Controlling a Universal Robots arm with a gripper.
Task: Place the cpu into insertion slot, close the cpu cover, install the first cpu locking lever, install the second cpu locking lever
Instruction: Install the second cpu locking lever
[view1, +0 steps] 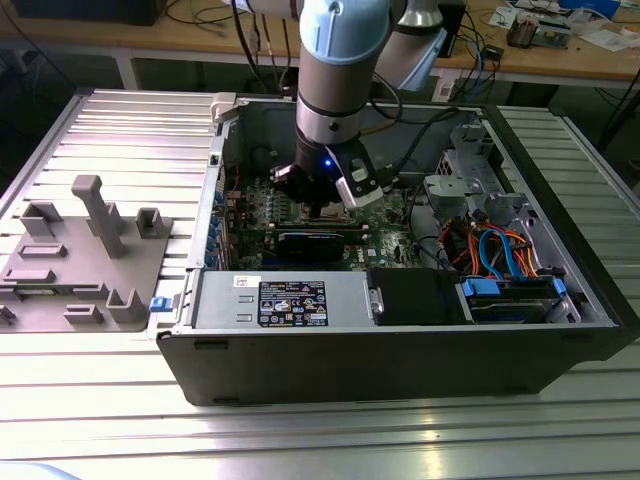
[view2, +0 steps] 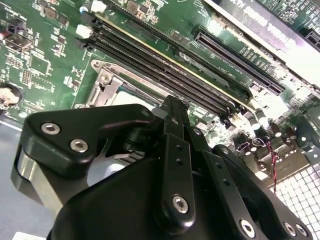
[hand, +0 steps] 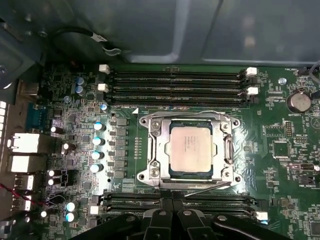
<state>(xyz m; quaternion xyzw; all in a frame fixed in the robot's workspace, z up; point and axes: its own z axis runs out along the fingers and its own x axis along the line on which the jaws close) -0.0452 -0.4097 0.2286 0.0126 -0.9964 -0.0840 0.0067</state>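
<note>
The square silvery-grey cpu (hand: 189, 149) sits in the dark, metal-rimmed insertion slot (hand: 227, 150), thin silvery cpu cover (hand: 161, 150) down around it. A thin wire lever (hand: 210, 187) beside the slot looks unlatched. The black claw (view2: 172, 112) hovers over the slot, seemingly clenched, holding nothing.

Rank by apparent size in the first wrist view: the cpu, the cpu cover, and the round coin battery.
1. cpu cover, the silvery frame around the chip.
2. cpu, seated inside the cover's window.
3. coin battery, clearly smallest.
All lie flat on the board, so nearness to the camera hardly skews the order.
</note>
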